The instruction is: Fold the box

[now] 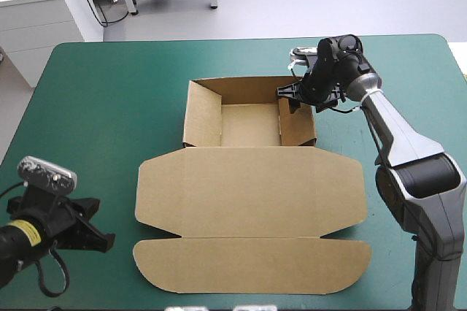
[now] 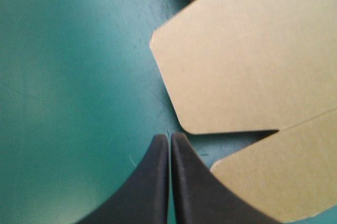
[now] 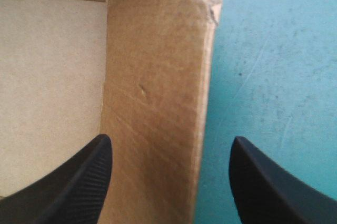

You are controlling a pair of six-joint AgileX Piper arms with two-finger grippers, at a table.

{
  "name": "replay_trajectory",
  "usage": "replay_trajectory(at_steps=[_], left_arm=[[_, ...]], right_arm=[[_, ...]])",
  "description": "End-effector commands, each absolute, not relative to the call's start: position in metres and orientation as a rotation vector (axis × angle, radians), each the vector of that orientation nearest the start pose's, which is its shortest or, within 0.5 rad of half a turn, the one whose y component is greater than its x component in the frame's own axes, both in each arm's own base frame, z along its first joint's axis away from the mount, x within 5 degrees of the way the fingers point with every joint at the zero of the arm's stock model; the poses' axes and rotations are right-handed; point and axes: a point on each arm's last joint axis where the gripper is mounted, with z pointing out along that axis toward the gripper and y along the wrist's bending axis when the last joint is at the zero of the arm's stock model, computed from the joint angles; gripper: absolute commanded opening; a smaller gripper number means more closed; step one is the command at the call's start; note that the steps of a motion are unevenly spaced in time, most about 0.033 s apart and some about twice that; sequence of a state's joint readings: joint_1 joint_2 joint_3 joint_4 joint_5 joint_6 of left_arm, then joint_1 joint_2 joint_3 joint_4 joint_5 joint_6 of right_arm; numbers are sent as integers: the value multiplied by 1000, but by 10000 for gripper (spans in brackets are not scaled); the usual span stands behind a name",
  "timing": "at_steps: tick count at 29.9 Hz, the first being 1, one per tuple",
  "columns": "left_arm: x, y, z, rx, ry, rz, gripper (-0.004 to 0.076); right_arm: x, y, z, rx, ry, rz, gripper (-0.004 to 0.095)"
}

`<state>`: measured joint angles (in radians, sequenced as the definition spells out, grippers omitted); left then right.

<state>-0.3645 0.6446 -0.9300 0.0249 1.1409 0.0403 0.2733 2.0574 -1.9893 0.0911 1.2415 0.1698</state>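
1. the brown box (image 1: 248,194) lay mid-frame in the high view: matte tray upper centre, flat round-cornered lid below, teal-green cover (image 1: 102,106) showing on every side.
2. the right gripper (image 3: 171,142) stood wide apart astride the tray's right wall, gripping nothing.
3. the left gripper (image 2: 169,137), lower left, was pressed together, empty, beside the lid's edge.

High: from above-behind, whole teal-green table cover (image 1: 109,106) and brown cardboard box (image 1: 250,187) | Left wrist: close over its flat lid (image 2: 253,50) | Right wrist: close on its raised side wall (image 3: 158,103) | Shared: box.

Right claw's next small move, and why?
Probably shut the right claw on the box's raised right wall: it is open and straddles that wall, one finger inside the tray, one over the teal-green cover.
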Motion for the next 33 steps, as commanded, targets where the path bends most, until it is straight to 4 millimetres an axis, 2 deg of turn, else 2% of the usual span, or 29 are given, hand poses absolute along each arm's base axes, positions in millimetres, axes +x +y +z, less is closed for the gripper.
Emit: replay_trajectory(at_steps=[1, 5, 7, 9, 12, 27, 30, 33], left_arm=[[71, -27, 349, 457, 2252, -164, -8], [60, -24, 322, 456, 2261, -190, -8], [55, -23, 313, 444, 2259, -196, -8], [52, -21, 306, 418, 2263, -208, -8], [49, -20, 300, 409, 2271, -216, -8], [49, -20, 300, 409, 2271, -214, -8], [49, -20, 299, 413, 2274, -213, -8], [47, -20, 298, 424, 2295, -205, -8]], right_arm=[[425, 128, 314, -128, 2773, 291, 581], [428, 130, 306, -124, 2792, 310, 577], [428, 130, 306, -124, 2793, 310, 510], [428, 130, 306, -124, 2793, 310, 352], [428, 130, 306, -122, 2793, 310, -12], [427, 127, 309, -77, 2788, 308, 1], [426, 112, 320, -53, 2758, 267, 1], [424, 87, 336, -12, 2717, 205, 1]])
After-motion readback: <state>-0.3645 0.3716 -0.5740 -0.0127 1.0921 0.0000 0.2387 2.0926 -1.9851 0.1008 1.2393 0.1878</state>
